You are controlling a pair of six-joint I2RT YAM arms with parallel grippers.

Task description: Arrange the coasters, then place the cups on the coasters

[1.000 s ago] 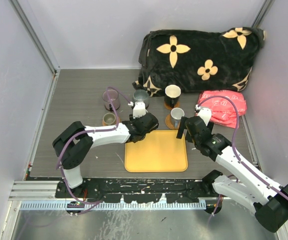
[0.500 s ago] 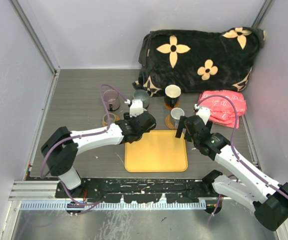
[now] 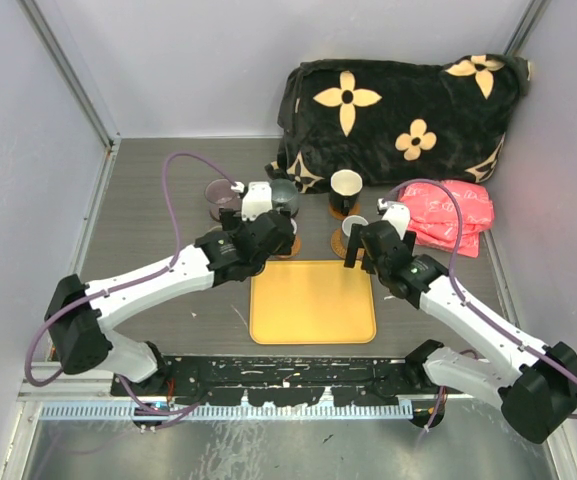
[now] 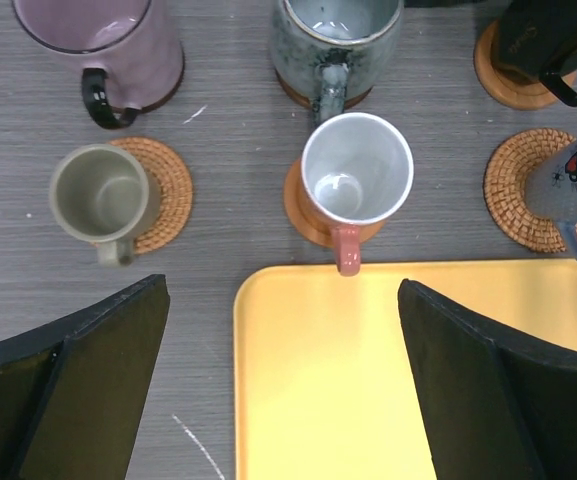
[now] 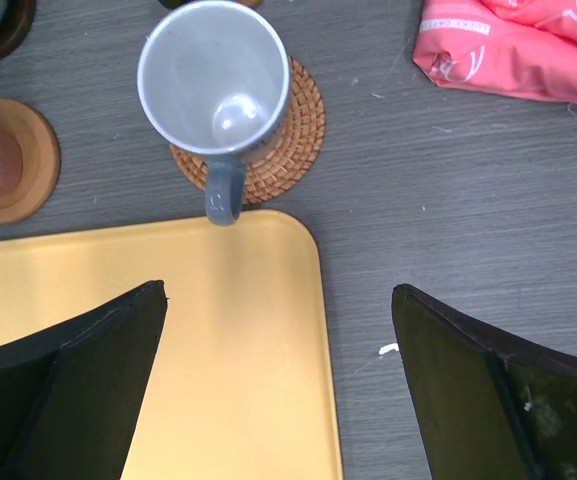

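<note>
Left gripper (image 4: 283, 292) has been opened wide, empty, with the white cup (image 4: 356, 180) left on its orange-brown coaster (image 4: 303, 218). Right gripper (image 5: 278, 292) is held wide open, empty. Placing looks finished; olive cup (image 4: 101, 192) could be recentred.

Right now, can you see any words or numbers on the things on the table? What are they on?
"ot co": dark letters on the side of the grey cup, left wrist view; the rest is cut off at the picture's edge.
Pink packet: white markings, too partial to read.
Nothing else shows readable writing.
</note>
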